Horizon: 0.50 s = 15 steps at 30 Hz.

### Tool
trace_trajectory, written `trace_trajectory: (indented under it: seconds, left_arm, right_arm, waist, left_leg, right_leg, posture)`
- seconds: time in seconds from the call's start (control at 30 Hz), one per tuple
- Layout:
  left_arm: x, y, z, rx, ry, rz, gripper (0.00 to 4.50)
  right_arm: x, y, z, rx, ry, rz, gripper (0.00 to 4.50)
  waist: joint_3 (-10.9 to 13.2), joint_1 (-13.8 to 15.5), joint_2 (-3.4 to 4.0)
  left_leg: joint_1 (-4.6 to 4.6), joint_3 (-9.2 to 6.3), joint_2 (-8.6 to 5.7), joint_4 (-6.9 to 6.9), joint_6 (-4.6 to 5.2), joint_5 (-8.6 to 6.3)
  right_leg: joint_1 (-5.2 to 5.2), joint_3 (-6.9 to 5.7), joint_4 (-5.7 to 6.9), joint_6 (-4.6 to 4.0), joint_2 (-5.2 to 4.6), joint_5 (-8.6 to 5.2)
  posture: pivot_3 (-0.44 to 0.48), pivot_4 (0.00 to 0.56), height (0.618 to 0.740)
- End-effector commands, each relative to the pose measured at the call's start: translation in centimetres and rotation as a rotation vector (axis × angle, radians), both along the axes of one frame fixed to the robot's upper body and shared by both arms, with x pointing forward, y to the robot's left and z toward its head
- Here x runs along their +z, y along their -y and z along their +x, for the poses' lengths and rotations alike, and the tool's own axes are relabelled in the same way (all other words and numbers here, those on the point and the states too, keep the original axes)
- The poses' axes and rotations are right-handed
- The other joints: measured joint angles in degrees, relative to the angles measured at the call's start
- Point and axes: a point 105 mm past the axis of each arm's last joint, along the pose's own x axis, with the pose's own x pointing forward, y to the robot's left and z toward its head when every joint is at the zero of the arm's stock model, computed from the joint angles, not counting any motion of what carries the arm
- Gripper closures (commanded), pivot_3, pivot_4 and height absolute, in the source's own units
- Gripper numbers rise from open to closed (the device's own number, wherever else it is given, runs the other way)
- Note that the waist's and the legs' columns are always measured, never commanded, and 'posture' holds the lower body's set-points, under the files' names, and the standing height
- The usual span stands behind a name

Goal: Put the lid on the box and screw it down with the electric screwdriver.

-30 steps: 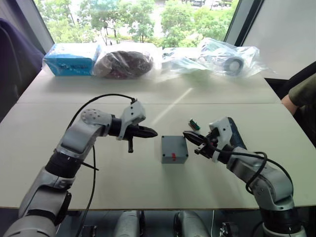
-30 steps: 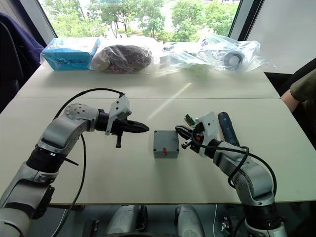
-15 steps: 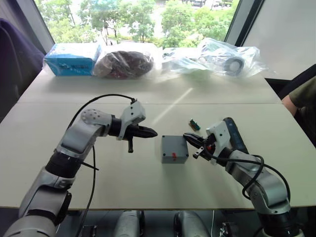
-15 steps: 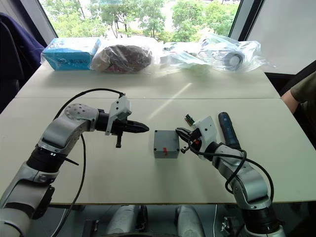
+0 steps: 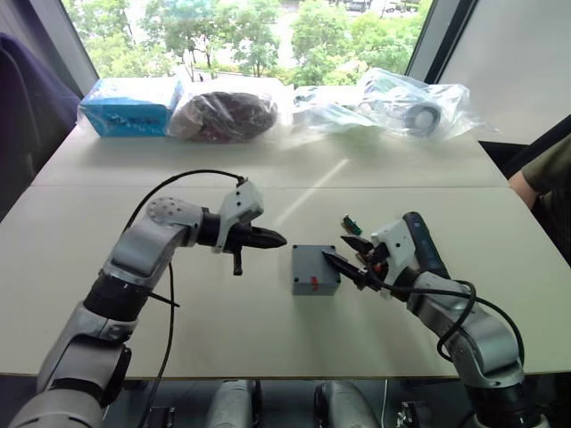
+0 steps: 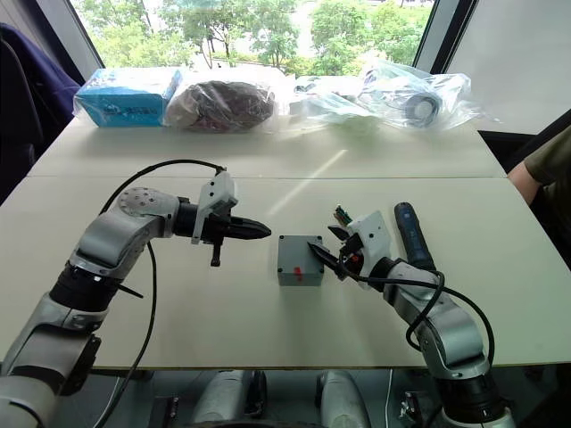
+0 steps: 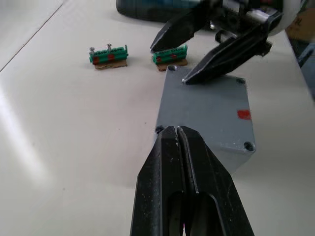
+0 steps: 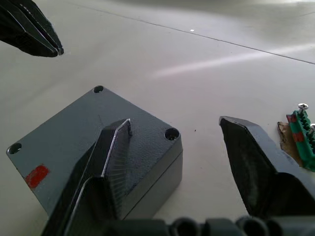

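Grey box (image 5: 315, 269) with lid (image 7: 206, 110) already seated on it, resting mid-counter (image 5: 268, 330), red mark facing near. Right end effector (image 5: 346, 259) spread wide at the box's right edge, one finger (image 8: 110, 157) lying over the lid's top, the other clear of it. Left end effector (image 5: 275, 239) pressed together, poised just left of the box, not touching. Electric screwdriver (image 5: 423, 249) lying on the counter to the right, beyond the right arm. Two small green terminal blocks (image 7: 108, 54) just beyond the box. Bagged items (image 5: 227, 114) along the far edge.
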Motion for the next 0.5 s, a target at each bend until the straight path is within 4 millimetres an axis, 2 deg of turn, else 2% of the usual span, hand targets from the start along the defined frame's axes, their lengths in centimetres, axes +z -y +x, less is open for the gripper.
trace_trajectory:
  seconds: [0.03,0.13,0.23,0.3,0.37,0.43,0.5]
  left_arm:
    - [3.7,0.4,1.4,0.103,0.177,-0.103,4.50]
    - [4.9,1.0,1.8,0.139,0.269,-0.129,4.50]
    - [4.9,1.6,1.5,0.094,0.241,-0.116,4.50]
    - [4.7,2.0,1.3,0.068,0.271,-0.087,4.50]
    - [4.4,2.7,0.6,-0.021,0.191,-0.064,4.50]
    - [4.4,3.0,-0.6,-0.128,0.127,-0.052,4.50]
    - [4.2,3.1,-1.1,-0.163,0.125,-0.032,4.50]
  right_arm:
    - [4.8,2.4,0.4,-0.099,0.096,0.067,1.70]
    - [7.2,4.9,0.8,-0.179,0.074,0.061,1.70]
    - [8.5,6.9,1.1,-0.240,0.033,0.038,0.92]
    - [9.4,8.8,1.7,-0.325,-0.007,0.033,0.21]
    - [10.0,10.8,2.0,-0.372,-0.133,0.015,0.03]
    - [8.7,12.4,1.3,-0.403,-0.338,-0.081,0.03]
    - [7.6,13.0,0.3,-0.382,-0.461,-0.183,0.03]
  waist:
    - [0.00,-0.02,0.00]
    - [0.00,0.02,0.00]
    - [0.00,0.00,0.00]
    - [0.00,-0.03,0.00]
    - [0.10,-0.12,0.17]
    - [0.13,-0.01,0.22]
    - [0.13,0.08,0.24]
  left_leg:
    - [0.00,-0.01,0.00,0.00,0.00,0.00]
    - [0.00,-0.02,-0.03,0.02,-0.03,0.02]
    - [0.00,-0.01,-0.04,0.00,-0.02,0.02]
    - [0.01,-0.02,-0.01,-0.05,-0.02,0.01]
    - [0.01,0.01,-0.01,-0.04,-0.02,0.01]
    - [-0.04,0.10,-0.03,-0.01,-0.02,0.02]
    - [-0.05,0.04,-0.02,-0.01,-0.01,0.02]
  right_leg:
    - [0.01,0.00,0.00,0.00,0.00,0.00]
    - [0.02,0.00,0.01,0.06,-0.07,0.04]
    - [0.03,-0.01,-0.01,0.04,-0.08,0.06]
    - [0.01,-0.01,-0.02,0.03,-0.05,0.05]
    - [0.00,0.00,-0.01,0.03,-0.04,0.05]
    - [-0.08,0.03,0.00,-0.03,-0.08,0.10]
    - [-0.07,0.01,-0.05,-0.04,-0.08,0.09]
  posture:
    - [0.000,0.150,0.740]
    - [0.000,0.150,0.740]
    - [0.000,0.150,0.740]
    - [0.000,0.150,0.740]
    - [0.000,0.150,0.740]
    - [0.000,0.150,0.740]
    - [0.000,0.150,0.740]
